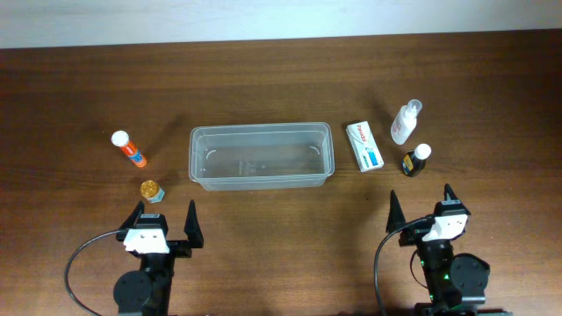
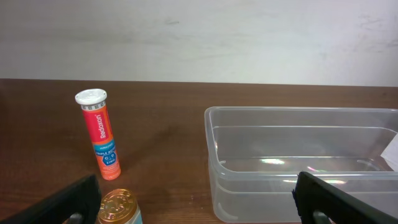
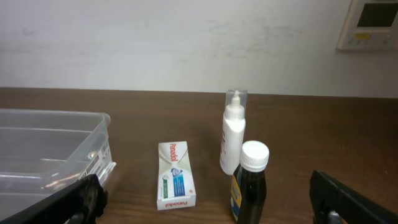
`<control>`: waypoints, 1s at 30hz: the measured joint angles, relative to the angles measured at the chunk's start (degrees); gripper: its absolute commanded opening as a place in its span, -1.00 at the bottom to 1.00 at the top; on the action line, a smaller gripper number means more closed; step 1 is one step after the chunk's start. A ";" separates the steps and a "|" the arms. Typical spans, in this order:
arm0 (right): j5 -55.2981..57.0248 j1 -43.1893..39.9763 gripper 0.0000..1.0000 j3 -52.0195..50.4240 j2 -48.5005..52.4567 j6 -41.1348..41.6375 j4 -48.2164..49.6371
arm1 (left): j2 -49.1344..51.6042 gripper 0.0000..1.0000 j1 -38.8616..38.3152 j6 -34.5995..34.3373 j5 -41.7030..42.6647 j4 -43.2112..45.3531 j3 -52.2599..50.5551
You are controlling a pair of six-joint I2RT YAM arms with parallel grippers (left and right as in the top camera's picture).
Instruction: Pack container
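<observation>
The clear plastic container (image 1: pixel 262 156) stands empty in the middle of the table, also seen as the container (image 2: pixel 305 162) and the container (image 3: pixel 46 146). An orange tube with a white cap (image 1: pixel 129 149) lies to its left, and a small gold-capped jar (image 1: pixel 151 190) stands just in front of my left gripper (image 1: pixel 164 219), which is open. Right of the container lie a white medicine box (image 1: pixel 364 146), a white spray bottle (image 1: pixel 406 122) and a dark bottle with a white cap (image 1: pixel 415 160). My right gripper (image 1: pixel 420 204) is open, near the dark bottle (image 3: pixel 249 182).
Both arms sit at the table's near edge, left arm base (image 1: pixel 145 281) and right arm base (image 1: pixel 450 272). A pale wall runs behind the far table edge (image 1: pixel 281 39). A wall panel (image 3: pixel 368 25) shows at upper right.
</observation>
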 measured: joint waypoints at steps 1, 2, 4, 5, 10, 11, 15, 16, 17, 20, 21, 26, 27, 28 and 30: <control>0.02 0.00 0.97 0.87 0.79 0.07 -0.22 | 0.00 0.99 -0.02 0.00 0.00 0.00 0.00; 0.00 -0.04 0.97 2.16 1.95 0.13 -0.48 | 0.00 0.99 -0.02 0.00 0.00 0.00 0.00; 0.02 -0.04 0.97 5.53 5.33 0.24 -1.01 | 0.00 0.99 -0.02 0.00 0.00 0.00 0.00; 0.00 -0.04 0.97 7.80 7.69 0.26 -1.25 | 0.00 0.99 -0.02 0.00 0.00 0.02 0.00; 0.00 -0.04 0.97 22.93 24.37 0.28 -6.97 | 0.00 0.99 -0.02 0.00 0.00 0.00 0.00; -0.02 -0.04 0.97 27.34 29.05 0.28 -9.49 | 0.00 0.99 -0.02 0.00 0.00 0.04 0.00; -0.24 -0.04 0.97 45.59 46.25 0.31 -23.52 | -0.04 0.99 0.00 0.02 0.00 0.02 0.00; -0.24 -0.04 0.97 50.82 50.66 0.28 -27.74 | -0.07 0.99 -0.02 0.02 0.00 0.00 -0.02; -0.24 -0.04 0.97 56.11 55.04 0.26 -31.80 | -0.07 0.99 0.00 0.02 0.00 0.00 -0.02; -0.39 -0.04 0.97 71.23 66.75 0.09 -42.75 | -0.07 0.99 0.00 0.02 0.00 0.07 -0.04; -0.42 -0.04 0.97 75.17 69.66 -0.11 -45.94 | -0.07 0.99 -0.02 0.02 0.00 0.13 -0.04; -0.37 -0.04 0.97 89.79 81.83 -1.42 -55.41 | -0.07 0.99 -0.02 0.09 0.00 0.13 -0.04; -0.37 -0.04 0.97 90.73 83.34 -1.60 -55.74 | -0.07 0.99 -0.02 0.13 0.00 0.13 -0.04; -0.37 -0.04 0.97 91.23 84.65 -1.73 -56.08 | -0.07 0.99 0.00 0.15 0.00 0.13 -0.04; -0.39 -0.04 0.96 91.38 87.03 -1.90 -56.70 | -0.07 0.99 -0.02 0.15 0.00 0.13 -0.04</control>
